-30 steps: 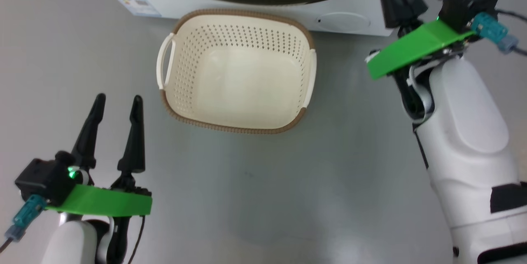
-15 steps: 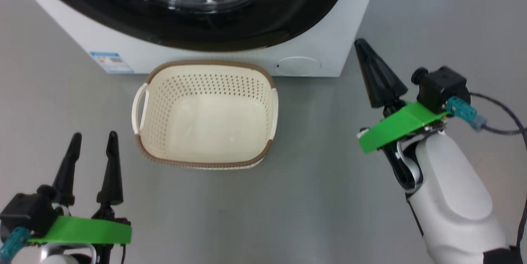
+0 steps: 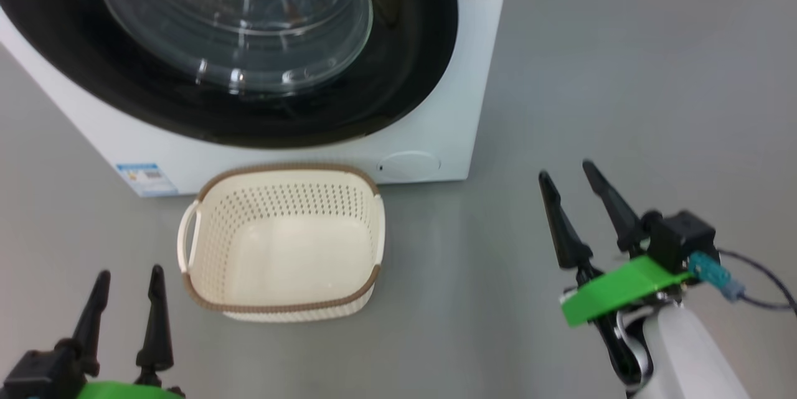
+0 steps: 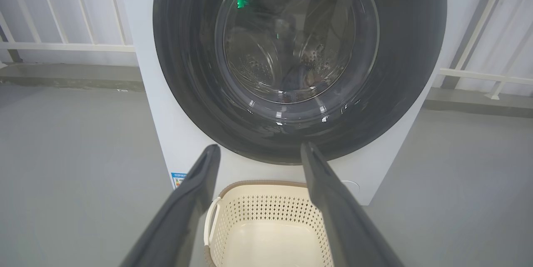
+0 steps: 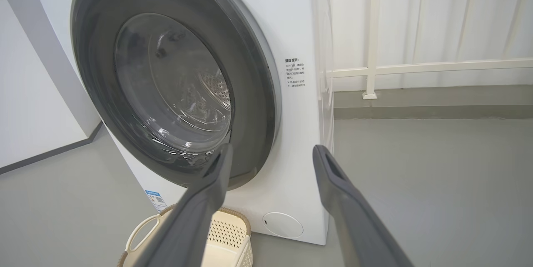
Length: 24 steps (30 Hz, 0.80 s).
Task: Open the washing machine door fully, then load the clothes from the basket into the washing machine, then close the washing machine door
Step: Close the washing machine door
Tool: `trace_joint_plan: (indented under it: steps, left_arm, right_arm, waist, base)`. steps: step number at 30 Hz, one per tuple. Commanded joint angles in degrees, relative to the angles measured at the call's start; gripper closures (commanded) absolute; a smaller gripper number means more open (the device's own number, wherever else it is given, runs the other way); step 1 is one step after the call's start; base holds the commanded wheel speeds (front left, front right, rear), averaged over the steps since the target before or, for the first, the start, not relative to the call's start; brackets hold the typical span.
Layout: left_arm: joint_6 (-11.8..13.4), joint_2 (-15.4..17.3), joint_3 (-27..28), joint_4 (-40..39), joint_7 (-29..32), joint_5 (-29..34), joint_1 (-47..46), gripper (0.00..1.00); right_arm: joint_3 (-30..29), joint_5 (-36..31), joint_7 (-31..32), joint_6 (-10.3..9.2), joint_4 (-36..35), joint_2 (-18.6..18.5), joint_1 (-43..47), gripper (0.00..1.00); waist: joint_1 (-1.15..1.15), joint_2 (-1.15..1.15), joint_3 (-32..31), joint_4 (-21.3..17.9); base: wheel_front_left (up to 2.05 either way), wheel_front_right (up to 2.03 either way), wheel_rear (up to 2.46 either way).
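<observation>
Washing machine door (image 3: pixel 236 25) is shut, flush on the washing machine (image 3: pixel 476 75) front. Basket (image 3: pixel 283 170) is empty, on the floor just before the machine's base. Clothes (image 4: pixel 299 78) are probably the dim bluish lump low behind the glass, hard to tell. Left tool (image 3: pixel 129 274) and right tool (image 3: pixel 565 172) are both wide, holding nothing, clear of everything. Task looks finished, nothing left.

1. Floor (image 3: pixel 622 75): smooth matte grey, runs up to the foot of the railing.
2. White railing (image 5: pixel 416 67): slim upright bars, one horizontal rail.
3. Grey kerb (image 5: pixel 437 102): directly under the railing, touching the floor.
4. Behind the railing: white pleated surface (image 5: pixel 458 13), curtain or panel, can't tell.
5. White wall (image 5: pixel 29 104): well left of the railing.
6. Light: even, diffuse, soft glare on the floor before the railing.
</observation>
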Motion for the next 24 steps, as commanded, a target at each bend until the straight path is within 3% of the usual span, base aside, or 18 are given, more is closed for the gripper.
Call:
trace_joint_plan:
  steps: [1, 11, 24]
  left_arm:
    - [-0.1, 0.7, 2.3, -1.0, -0.4, 0.8, 0.0, 0.0]
    - [0.5, -0.6, 4.1, -0.5, -0.4, 2.5, 4.6, 0.0]
    - [1.1, -1.2, 5.8, -1.0, -0.4, 3.3, 8.0, 0.0]
  right_arm:
    - [0.7, -0.4, -0.3, -0.34, -2.0, 0.6, 1.5, 0.0]
    - [-1.3, 0.1, -0.3, -0.34, -3.6, 0.9, 10.4, 0.0]
    - [-4.1, -0.2, -0.3, -0.34, -4.3, 1.1, 14.6, 0.0]
  waist:
    - [0.0, 0.0, -3.0, -2.1]
    - [0.0, 0.0, -8.1, -4.0]
    - [0.0, 0.0, -9.7, -3.9]
  base:
    - [0.0, 0.0, 0.0]
    - [0.0, 0.0, 0.0]
    - [0.0, 0.0, 0.0]
